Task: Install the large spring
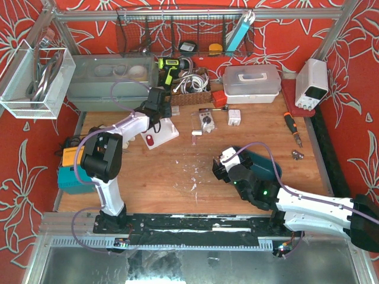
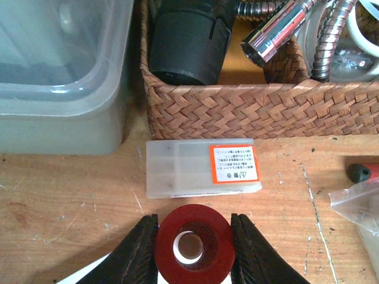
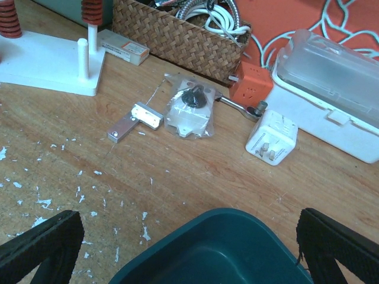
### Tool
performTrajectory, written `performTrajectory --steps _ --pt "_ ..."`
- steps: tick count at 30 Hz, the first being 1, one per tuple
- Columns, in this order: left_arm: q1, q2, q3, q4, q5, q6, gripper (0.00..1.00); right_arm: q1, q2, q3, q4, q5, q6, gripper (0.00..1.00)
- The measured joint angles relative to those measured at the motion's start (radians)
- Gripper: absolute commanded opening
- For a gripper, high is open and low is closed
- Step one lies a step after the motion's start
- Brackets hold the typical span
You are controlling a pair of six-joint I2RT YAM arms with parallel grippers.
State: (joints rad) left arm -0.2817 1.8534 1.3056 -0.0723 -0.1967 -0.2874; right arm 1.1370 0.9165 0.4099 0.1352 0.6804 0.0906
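The large red spring [image 2: 194, 244] sits end-on between my left gripper's [image 2: 194, 248] black fingers, which press on both of its sides. It is held above the white peg base [image 1: 161, 135], whose white surface shows through the coil's hole. In the top view my left gripper [image 1: 159, 107] is at the base's far end. The right wrist view shows the base [image 3: 44, 68] with a bare white peg [image 3: 83, 56] and two red springs [image 3: 92, 10] at the frame's top edge. My right gripper [image 1: 224, 167] is open and empty over a teal bin [image 3: 225, 248].
A small plastic case with an orange label [image 2: 204, 168] lies just beyond the spring, in front of a wicker basket [image 2: 260, 109]. A clear tub [image 2: 59, 77] stands to its left. A bagged part [image 3: 190, 109], a metal bar [image 3: 133, 121] and a white plug [image 3: 271, 137] lie mid-table.
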Motion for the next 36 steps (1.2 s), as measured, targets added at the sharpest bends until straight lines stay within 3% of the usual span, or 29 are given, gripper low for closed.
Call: performTrajectory --steps 5,10,21,25,29,30,31,36 --pt "-0.001 0.023 -0.003 0.008 0.0 0.0 0.19 0.0 0.0 0.0 0.001 0.0 0.0 0.98" --pt "-0.001 0.06 -0.003 0.014 -0.001 0.001 0.42 0.0 0.002 0.0 0.0 0.0 -0.001 0.99" --pt "-0.001 0.037 -0.005 -0.004 0.002 -0.02 0.72 -0.001 0.005 0.0 0.0 0.0 0.004 0.99" --pt "-0.002 -0.08 -0.047 -0.034 0.036 -0.047 0.8 -0.03 -0.029 0.0 -0.015 -0.001 0.042 0.99" --pt "-0.007 -0.289 -0.12 -0.06 0.093 -0.074 0.9 -0.111 -0.072 0.032 -0.137 -0.024 0.147 0.99" --pt "-0.008 -0.333 -0.13 -0.066 0.103 -0.076 0.98 -0.141 -0.08 0.05 -0.176 -0.04 0.18 0.99" --pt "-0.008 -0.381 -0.139 -0.073 0.117 -0.08 1.0 -0.171 -0.087 0.066 -0.206 -0.057 0.209 0.99" --pt "-0.009 -0.526 -0.217 -0.076 0.188 -0.08 1.0 -0.283 -0.119 0.104 -0.335 -0.14 0.336 0.99"
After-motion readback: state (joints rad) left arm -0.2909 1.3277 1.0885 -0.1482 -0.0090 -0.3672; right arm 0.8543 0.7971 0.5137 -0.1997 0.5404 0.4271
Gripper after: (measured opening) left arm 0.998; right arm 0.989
